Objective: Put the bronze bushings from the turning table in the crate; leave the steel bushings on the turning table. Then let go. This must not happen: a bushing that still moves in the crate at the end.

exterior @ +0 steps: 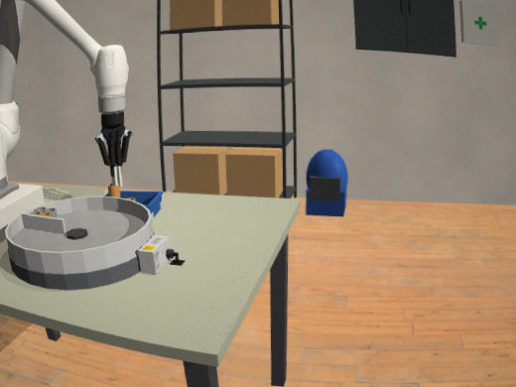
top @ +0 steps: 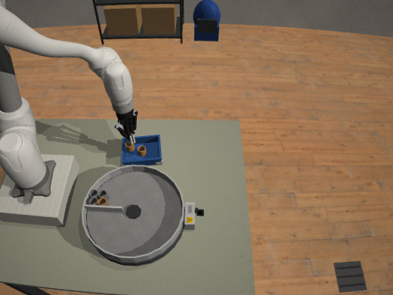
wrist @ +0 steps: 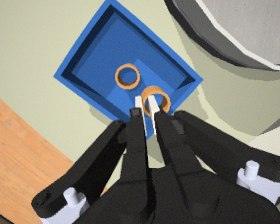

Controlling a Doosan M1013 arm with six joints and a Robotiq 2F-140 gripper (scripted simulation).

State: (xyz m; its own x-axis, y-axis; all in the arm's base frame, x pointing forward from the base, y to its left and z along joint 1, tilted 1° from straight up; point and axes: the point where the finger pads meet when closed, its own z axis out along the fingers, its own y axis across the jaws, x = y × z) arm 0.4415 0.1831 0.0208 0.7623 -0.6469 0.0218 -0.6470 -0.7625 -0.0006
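My gripper (top: pixel 131 141) (exterior: pixel 117 183) (wrist: pixel 145 104) points down, shut on the wall of a bronze bushing (top: pixel 129 147) (exterior: pixel 114 191) (wrist: pixel 154 90), at the left end of the blue crate (top: pixel 160 149) (exterior: pixel 155 204) (wrist: pixel 100 55). Whether this bushing touches the crate floor I cannot tell. A second bronze bushing (top: pixel 142 151) (wrist: pixel 118 77) stands upright in the crate beside it. On the turning table (top: pixel 147 237) (exterior: pixel 79 267) (wrist: pixel 250 25), a third bronze bushing (top: pixel 103 201) (exterior: pixel 45 214) stands by the divider, among three grey steel bushings (top: pixel 94 193).
The turning table has a raised rim, a divider bar (top: pixel 103 208) (exterior: pixel 44 223) and a dark hub (top: pixel 133 211) (exterior: pixel 76 233). A control box (top: pixel 190 220) (exterior: pixel 154 255) is on its side. The arm's white base block (top: pixel 57 207) stands left of it.
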